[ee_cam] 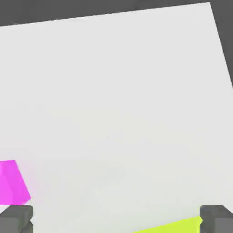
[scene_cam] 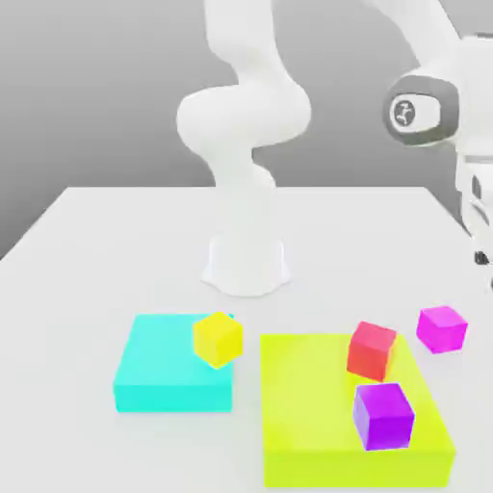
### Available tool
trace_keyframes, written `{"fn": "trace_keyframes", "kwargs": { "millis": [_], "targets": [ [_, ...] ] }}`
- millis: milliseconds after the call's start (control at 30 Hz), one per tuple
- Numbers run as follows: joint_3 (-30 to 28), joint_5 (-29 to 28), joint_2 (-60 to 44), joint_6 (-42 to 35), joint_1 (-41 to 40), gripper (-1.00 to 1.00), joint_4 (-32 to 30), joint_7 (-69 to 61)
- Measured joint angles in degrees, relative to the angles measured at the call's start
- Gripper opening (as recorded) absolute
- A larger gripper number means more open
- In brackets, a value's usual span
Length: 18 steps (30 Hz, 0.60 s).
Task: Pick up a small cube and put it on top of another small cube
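A glossy violet-purple cube sits at the front of a flat yellow-green slab, with a red cube behind it on the same slab. The small bright magenta-pink cube rests on the white tabletop, just beside the slab at the exterior view's right. A yellow cube sits on a cyan slab. The gripper has its fingers wide apart, holding nothing.

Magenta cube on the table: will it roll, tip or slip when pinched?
The magenta cube has flat faces and sits flat on the white table, so it probably slides rather than rolls. It looks rigid. Its glossy faces may slip under an off-centre pinch by the tool.
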<state>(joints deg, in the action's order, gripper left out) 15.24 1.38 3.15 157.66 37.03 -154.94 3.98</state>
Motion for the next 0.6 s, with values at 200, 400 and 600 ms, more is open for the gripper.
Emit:
{"fn": "trace_keyframes", "kwargs": {
  "millis": [200,400,600],
  "targets": [
    [-1.62,-9.8,-11.94,8.03,5.58,0.0,-2.19,1.31],
    [-8.2,-15.34,-19.65,14.2,10.89,-1.0,-0.76,5.4],
    [-7.32,-14.52,-18.42,13.15,10.23,-1.0,-1.03,4.75]
  ]
}}
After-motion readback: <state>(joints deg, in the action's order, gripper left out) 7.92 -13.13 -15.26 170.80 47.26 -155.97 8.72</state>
